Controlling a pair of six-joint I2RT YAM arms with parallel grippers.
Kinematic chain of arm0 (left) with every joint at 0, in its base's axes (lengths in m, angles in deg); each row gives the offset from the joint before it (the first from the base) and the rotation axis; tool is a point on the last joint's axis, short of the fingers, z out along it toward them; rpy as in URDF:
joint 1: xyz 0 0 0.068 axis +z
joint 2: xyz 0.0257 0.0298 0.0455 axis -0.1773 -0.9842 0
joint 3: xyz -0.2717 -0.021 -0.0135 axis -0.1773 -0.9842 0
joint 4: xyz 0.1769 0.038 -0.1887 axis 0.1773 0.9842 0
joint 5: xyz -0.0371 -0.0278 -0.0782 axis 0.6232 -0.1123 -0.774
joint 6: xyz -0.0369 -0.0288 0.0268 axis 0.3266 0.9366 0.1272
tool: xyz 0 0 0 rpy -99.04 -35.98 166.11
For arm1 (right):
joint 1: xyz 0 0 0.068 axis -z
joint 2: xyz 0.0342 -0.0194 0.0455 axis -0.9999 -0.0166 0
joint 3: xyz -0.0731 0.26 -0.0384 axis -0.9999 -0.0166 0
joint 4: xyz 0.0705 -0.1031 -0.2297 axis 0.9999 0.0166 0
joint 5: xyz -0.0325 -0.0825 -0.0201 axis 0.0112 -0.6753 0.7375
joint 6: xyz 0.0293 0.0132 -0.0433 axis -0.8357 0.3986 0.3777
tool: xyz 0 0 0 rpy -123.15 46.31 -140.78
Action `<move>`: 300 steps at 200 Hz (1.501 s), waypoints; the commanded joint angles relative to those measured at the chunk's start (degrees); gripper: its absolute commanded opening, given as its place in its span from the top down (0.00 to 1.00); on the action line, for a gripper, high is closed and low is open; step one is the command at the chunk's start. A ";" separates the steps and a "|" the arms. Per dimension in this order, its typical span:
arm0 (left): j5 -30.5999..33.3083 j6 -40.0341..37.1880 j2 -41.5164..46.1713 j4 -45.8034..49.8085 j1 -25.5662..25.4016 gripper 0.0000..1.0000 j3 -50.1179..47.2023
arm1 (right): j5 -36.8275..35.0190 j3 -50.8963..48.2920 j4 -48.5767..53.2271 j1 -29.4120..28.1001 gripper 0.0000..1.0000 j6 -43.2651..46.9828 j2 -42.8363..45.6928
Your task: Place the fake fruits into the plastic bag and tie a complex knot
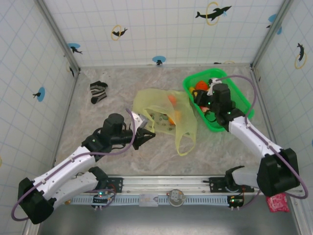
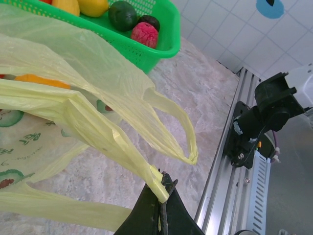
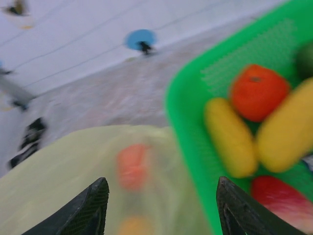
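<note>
The pale-yellow plastic bag (image 1: 164, 115) lies mid-table with its mouth toward the near edge of the table. My left gripper (image 1: 144, 134) is shut on one bag handle (image 2: 146, 171), pulling it taut; the other handle (image 2: 181, 132) hangs loose, and the knot is out of view. Two orange fake fruits (image 1: 172, 99) show through the bag (image 3: 73, 166). My right gripper (image 1: 203, 105) is open and empty, hovering over the green basket's left edge. In the basket lie an orange fruit (image 3: 258, 90), yellow ones (image 3: 230, 134), a red one (image 2: 145, 34) and a dark green one (image 2: 122, 14).
A striped sock (image 1: 98, 91) lies at the far left of the table. The metal rail (image 1: 166, 188) with the arm bases runs along the near edge. A red packet (image 1: 277, 202) sits at the bottom right. Tiled walls enclose the table.
</note>
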 commanded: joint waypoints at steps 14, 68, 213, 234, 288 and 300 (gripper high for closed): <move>-2.41 -1.12 0.20 -2.71 -0.25 1.00 -0.87 | -2.57 2.46 1.70 7.39 0.39 -9.19 -8.29; -2.41 -0.64 0.70 -4.79 -0.25 1.00 -1.89 | 1.62 12.68 0.57 11.41 0.27 -11.69 -24.64; -2.91 -0.94 1.67 -8.23 -0.34 1.00 -5.48 | 4.62 15.45 -6.83 14.81 0.40 -16.58 -39.14; -2.64 -1.09 1.84 -8.35 -0.34 1.00 -5.62 | 6.22 12.89 -10.31 15.08 0.47 -16.45 -37.60; -1.94 -1.72 2.06 -8.35 -0.30 1.00 -6.06 | 5.75 8.07 -12.42 15.46 0.49 -13.71 -27.65; -1.90 -1.74 2.09 -8.42 -0.30 1.00 -6.00 | 6.70 7.41 -13.09 15.57 0.49 -12.41 -25.11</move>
